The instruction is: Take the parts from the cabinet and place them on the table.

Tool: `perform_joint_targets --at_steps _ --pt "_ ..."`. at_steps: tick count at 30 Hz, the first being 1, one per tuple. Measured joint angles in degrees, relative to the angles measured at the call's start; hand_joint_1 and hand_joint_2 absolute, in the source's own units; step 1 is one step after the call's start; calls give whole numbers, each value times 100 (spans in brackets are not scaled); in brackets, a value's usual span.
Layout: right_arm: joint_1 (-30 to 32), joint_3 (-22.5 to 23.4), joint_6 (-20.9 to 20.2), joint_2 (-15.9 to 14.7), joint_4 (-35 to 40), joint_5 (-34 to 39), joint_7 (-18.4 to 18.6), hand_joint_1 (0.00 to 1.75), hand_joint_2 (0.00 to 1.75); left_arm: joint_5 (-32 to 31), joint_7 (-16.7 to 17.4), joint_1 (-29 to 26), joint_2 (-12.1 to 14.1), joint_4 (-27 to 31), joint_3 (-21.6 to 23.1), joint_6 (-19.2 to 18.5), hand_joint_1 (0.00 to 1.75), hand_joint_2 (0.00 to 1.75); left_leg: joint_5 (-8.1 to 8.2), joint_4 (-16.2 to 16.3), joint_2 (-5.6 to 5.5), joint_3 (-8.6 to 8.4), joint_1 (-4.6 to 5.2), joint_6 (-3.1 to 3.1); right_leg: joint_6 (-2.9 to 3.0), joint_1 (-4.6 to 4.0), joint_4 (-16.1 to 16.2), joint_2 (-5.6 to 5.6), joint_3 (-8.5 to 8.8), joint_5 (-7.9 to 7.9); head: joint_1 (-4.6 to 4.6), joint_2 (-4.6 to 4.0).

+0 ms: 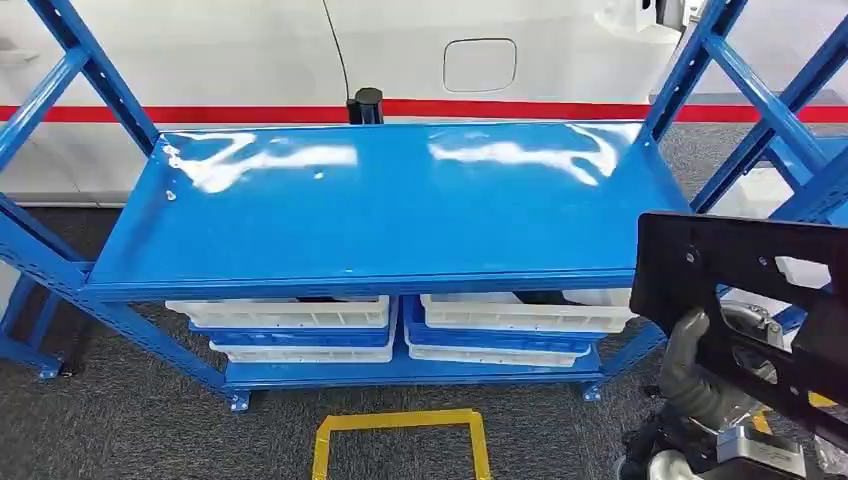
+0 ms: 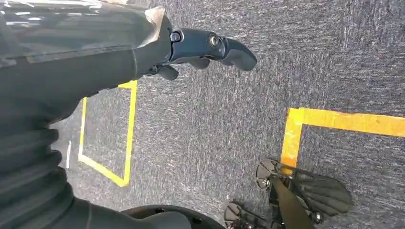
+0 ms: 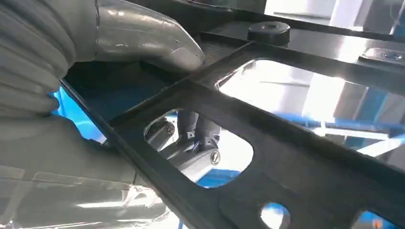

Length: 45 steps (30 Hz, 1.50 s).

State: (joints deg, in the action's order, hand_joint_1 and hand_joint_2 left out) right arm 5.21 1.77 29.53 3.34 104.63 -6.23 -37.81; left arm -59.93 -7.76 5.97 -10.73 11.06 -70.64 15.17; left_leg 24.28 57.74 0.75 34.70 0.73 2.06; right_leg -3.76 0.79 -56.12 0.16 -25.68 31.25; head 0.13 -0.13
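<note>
A flat black plastic frame part with cut-out openings hangs at the lower right of the head view, beside the blue shelf unit. My right hand grips its lower edge, the grey thumb pressed on its face. Close up, in the right wrist view, the thumb lies on top of the black part and silver fingers show through an opening beneath it. My left hand hangs over the grey carpet with nothing in it, fingers extended.
The blue shelf top is bare and glossy. Below it sit white trays on a lower shelf. Blue diagonal struts stand at both sides. Yellow tape marks a box on the carpet in front.
</note>
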Motion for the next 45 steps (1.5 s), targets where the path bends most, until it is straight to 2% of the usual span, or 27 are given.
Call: perform_joint_targets --at_steps 2,3,5,7,8,10,12,14,17,18,20,22,24,26,27,28,30,33,34,36,38,39,41,42,43,44,45 --pt "41 18 2 2 22 9 0 175 175 0 2 -3 2 0 0 7 0 175 -71 3 -6 28 -7 -33 30 -6 -28 5 -60 -19 0 0" --pt "60 24 2 0 28 11 0 175 175 2 7 -14 7 0 -2 11 0 175 -84 21 -22 55 -9 -59 105 77 -9 -1 -147 -65 7 0" --pt "63 35 -20 4 70 35 0 175 175 4 9 -16 4 0 -2 13 0 175 480 422 -40 214 -49 -131 261 82 -10 -20 -236 -157 -26 0" --pt "64 42 -50 7 111 63 0 175 175 0 7 -15 2 0 -2 11 0 175 1072 1247 -59 436 -84 -191 313 58 -15 -29 -315 -255 -35 0" --pt "67 53 -57 7 114 76 2 175 175 -2 4 -16 2 0 -2 7 0 175 1182 1631 -60 508 -103 -209 309 45 -21 -33 -386 -315 -37 0" --pt "88 74 -70 7 118 85 0 175 175 58 2 -15 4 0 -2 37 0 175 912 1693 -62 359 -124 -211 286 38 -37 -35 -506 -402 -37 0" --pt "131 109 -70 17 170 68 2 175 175 469 48 6 -30 0 -154 312 0 175 518 885 -63 -240 -144 -192 241 40 -76 -32 -595 -455 -37 0" --pt "205 162 -66 42 290 46 9 175 175 612 100 10 -96 0 -341 533 0 175 626 0 -100 -826 -122 -154 177 3 -124 -31 -645 -496 -35 0" --pt "232 177 -68 50 363 24 9 175 175 658 118 9 -188 0 -461 616 0 175 635 -67 -105 -757 -55 -123 7 39 -115 -45 -713 -621 -42 0" --pt "261 186 -70 50 382 22 9 175 175 660 122 6 -225 -2 -496 627 0 175 560 -110 -95 -635 -66 -19 -41 2 -119 -41 -765 -672 -28 0" --pt "270 223 -101 57 385 15 15 175 175 662 140 12 -249 -2 -542 662 0 175 424 -133 -55 -518 -81 141 43 12 -449 -36 -986 -229 15 0" --pt "271 258 -138 55 385 33 17 175 175 669 162 11 -254 -2 -590 675 0 175 291 -127 -27 -367 -52 187 120 14 -1229 -34 -1171 328 31 0" --pt "275 273 -190 52 382 79 22 175 175 669 194 11 -262 -2 -612 682 0 175 173 -117 -16 -213 -17 202 59 15 -1845 -34 -1242 467 30 0" --pt "282 280 -245 52 382 112 24 175 175 658 227 11 -267 -2 -619 682 0 175 43 -112 -11 -47 6 196 -77 11 -1588 -34 -890 142 31 0" --pt "271 284 -265 50 382 127 24 175 175 649 227 12 -269 -2 -616 682 0 175 -29 -105 -15 35 14 182 -114 8 -1054 -34 -510 -51 28 0" --pt "261 286 -278 50 382 136 24 175 175 640 221 14 -273 -2 -616 682 0 175 -75 -98 -19 71 18 170 -94 6 -624 -33 -211 -78 31 0" --pt "241 297 -293 50 387 138 24 175 175 594 184 14 -280 -2 -616 680 0 175 -166 -63 -20 124 54 112 52 -64 302 -31 388 133 15 0" --pt "262 310 -293 52 396 144 24 175 175 670 168 8 -280 -2 -631 736 0 175 -331 -81 -23 155 39 17 165 -79 218 -26 217 41 13 0" --pt "259 313 -293 59 396 151 26 175 175 697 168 5 -280 -2 -656 778 0 175 -231 -21 -40 201 8 -24 231 46 235 -45 172 -36 17 0" --pt "262 313 -293 70 400 147 33 175 175 749 168 2 -280 -2 -701 846 0 175 532 537 -75 366 -30 -103 353 11 226 -63 34 -159 -18 0" --pt "265 313 -293 87 400 142 37 175 175 783 162 2 -280 -2 -739 898 0 175 1048 1408 -82 546 -82 -173 343 -3 212 -67 -132 -296 -20 0" --pt "266 313 -293 96 400 140 42 175 175 789 155 3 -280 -2 -752 914 0 175 1048 1697 -82 568 -109 -198 328 -4 191 -72 -221 -356 -18 0" --pt "271 313 -293 107 402 136 44 175 175 800 151 5 -280 -2 -767 942 0 175 659 1650 -80 347 -178 -241 283 12 104 -73 -397 -456 -22 0" --pt "281 313 -293 111 409 133 44 175 175 820 146 9 -280 -2 -769 962 0 175 432 1293 -79 46 -210 -263 239 28 35 -73 -512 -486 -20 0" --pt "289 313 -293 114 421 131 44 175 175 833 142 13 -280 -2 -772 979 0 175 371 787 -80 -334 -237 -279 206 41 -42 -71 -596 -506 -20 0" --pt "294 313 -293 114 446 127 44 175 175 833 140 17 -304 -2 -772 986 0 175 583 283 -108 -663 -254 -307 181 24 -115 -75 -670 -516 -31 0" --pt "284 315 -293 116 466 122 44 175 175 835 135 19 -306 0 -774 992 0 175 656 58 -141 -786 -196 -263 142 17 -165 -78 -721 -542 -17 0"
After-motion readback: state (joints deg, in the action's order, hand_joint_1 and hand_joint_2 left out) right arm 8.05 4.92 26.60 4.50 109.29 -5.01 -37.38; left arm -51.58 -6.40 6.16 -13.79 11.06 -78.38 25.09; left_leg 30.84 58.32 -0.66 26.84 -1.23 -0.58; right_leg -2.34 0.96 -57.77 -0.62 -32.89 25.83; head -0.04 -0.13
